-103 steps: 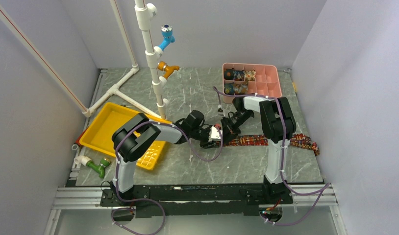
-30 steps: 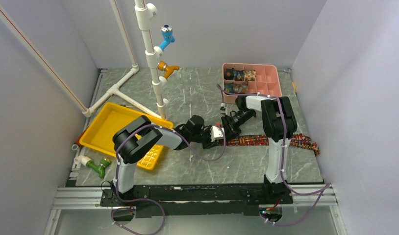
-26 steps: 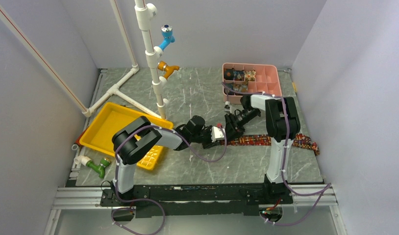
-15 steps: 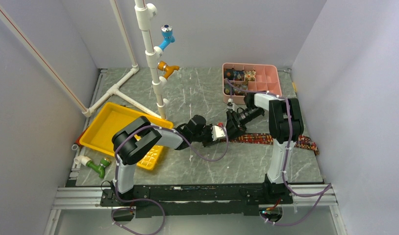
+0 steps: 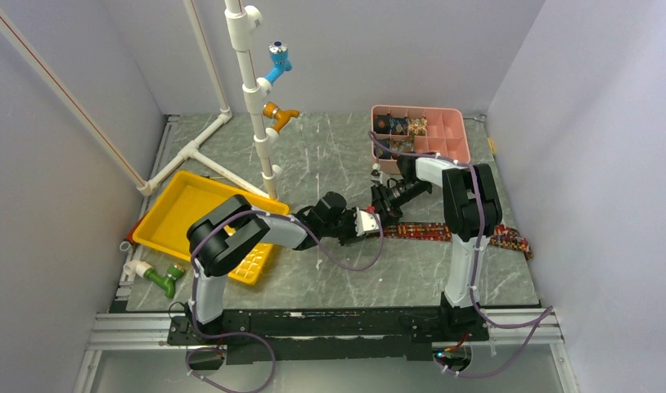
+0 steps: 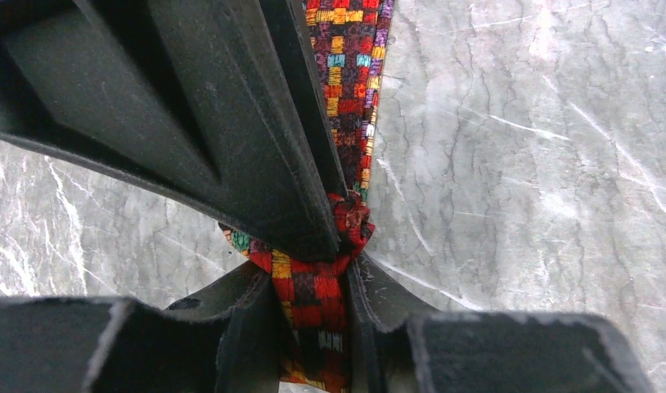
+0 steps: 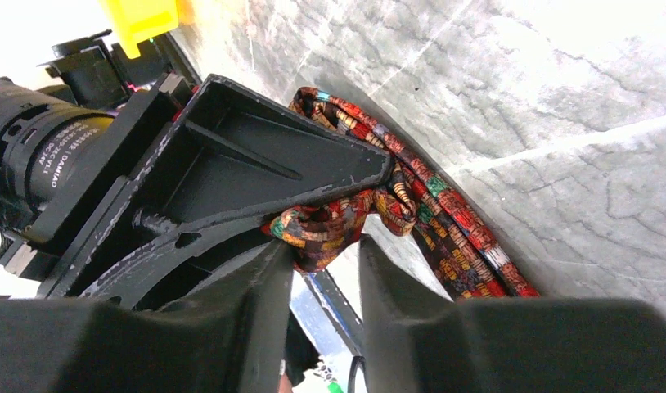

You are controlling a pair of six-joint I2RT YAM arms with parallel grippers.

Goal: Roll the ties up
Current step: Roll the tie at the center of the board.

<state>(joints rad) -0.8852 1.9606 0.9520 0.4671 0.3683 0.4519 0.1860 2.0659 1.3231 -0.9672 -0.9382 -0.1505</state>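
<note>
Left fingers (image 6: 246, 327) stay clamped on the tie (image 6: 347, 82); right fingers (image 7: 256, 327), slightly parted, have risen slightly.

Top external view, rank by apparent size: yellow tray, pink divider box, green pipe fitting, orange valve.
1. yellow tray
2. pink divider box
3. green pipe fitting and orange valve look alike. The valve sits raised, nearer the camera, so I won't rank them.

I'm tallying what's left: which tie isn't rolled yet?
The long tie lying flat across the table, one end pinched in the left gripper. The other ties are small tight rolls sitting in the pink tray's compartments.
</note>
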